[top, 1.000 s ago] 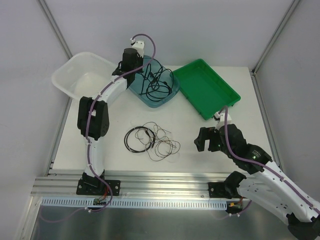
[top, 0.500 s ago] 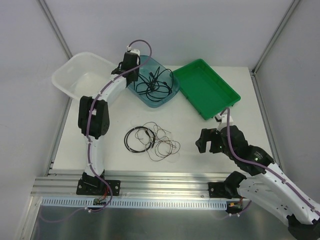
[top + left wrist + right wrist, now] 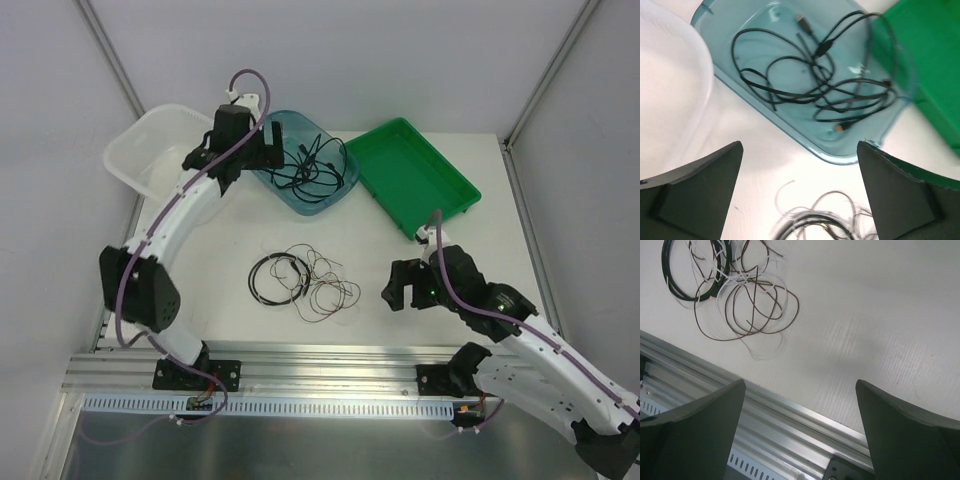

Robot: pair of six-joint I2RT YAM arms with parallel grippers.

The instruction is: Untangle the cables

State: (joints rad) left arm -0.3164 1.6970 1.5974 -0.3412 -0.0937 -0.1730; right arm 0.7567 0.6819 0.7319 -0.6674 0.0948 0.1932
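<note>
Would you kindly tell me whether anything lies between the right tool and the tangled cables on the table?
Nothing visible does. The right tool is open and sits to the right of the tangled cables, apart from them. Only the table surface shows between them in the top and right wrist views.

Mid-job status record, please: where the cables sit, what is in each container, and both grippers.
left gripper: open, empty, above the gap between white tub and blue tray
right gripper: open, empty, over bare table right of the tangle
blue tray: holds a loosely looped black cable with plugs
tangle: dark coil meshed with thin brown and pale loops, on the table
green tray: no cable seen
white tub: no cable seen
</note>
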